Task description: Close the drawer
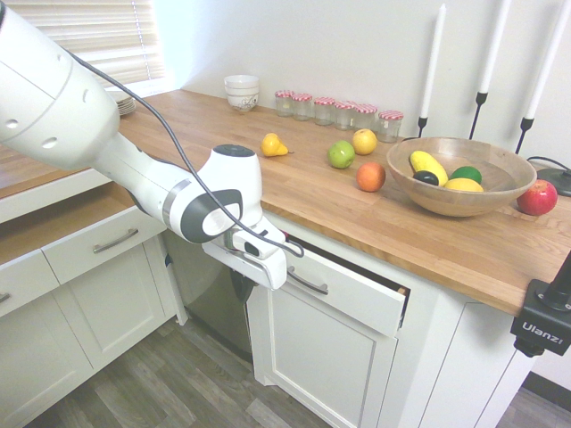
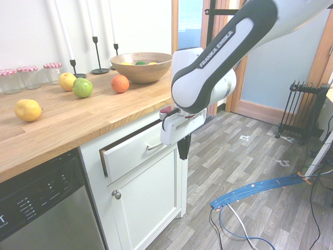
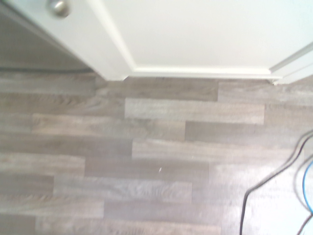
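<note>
The drawer (image 1: 357,301) sits under the wooden counter, its white front pulled out by a narrow dark gap. Its curved silver handle (image 1: 308,283) shows on the front. The same drawer (image 2: 130,154) and handle (image 2: 154,146) appear in the second exterior view. My gripper (image 1: 243,287) hangs in front of the drawer's front, fingers pointing down at the floor and shut on nothing. From the other side the gripper (image 2: 183,149) is just off the drawer's corner, not touching the front. The wrist view shows the cabinet door, floor and cables.
Below the drawer is a white cabinet door (image 2: 145,203) with a round knob (image 2: 116,194), and a dishwasher (image 2: 41,208) stands beside it. Fruit, a wooden bowl (image 1: 459,176), jars and candlesticks stand on the counter (image 1: 268,178). A smaller drawer (image 1: 103,242) sits at the left. Cables lie on the floor (image 2: 250,190).
</note>
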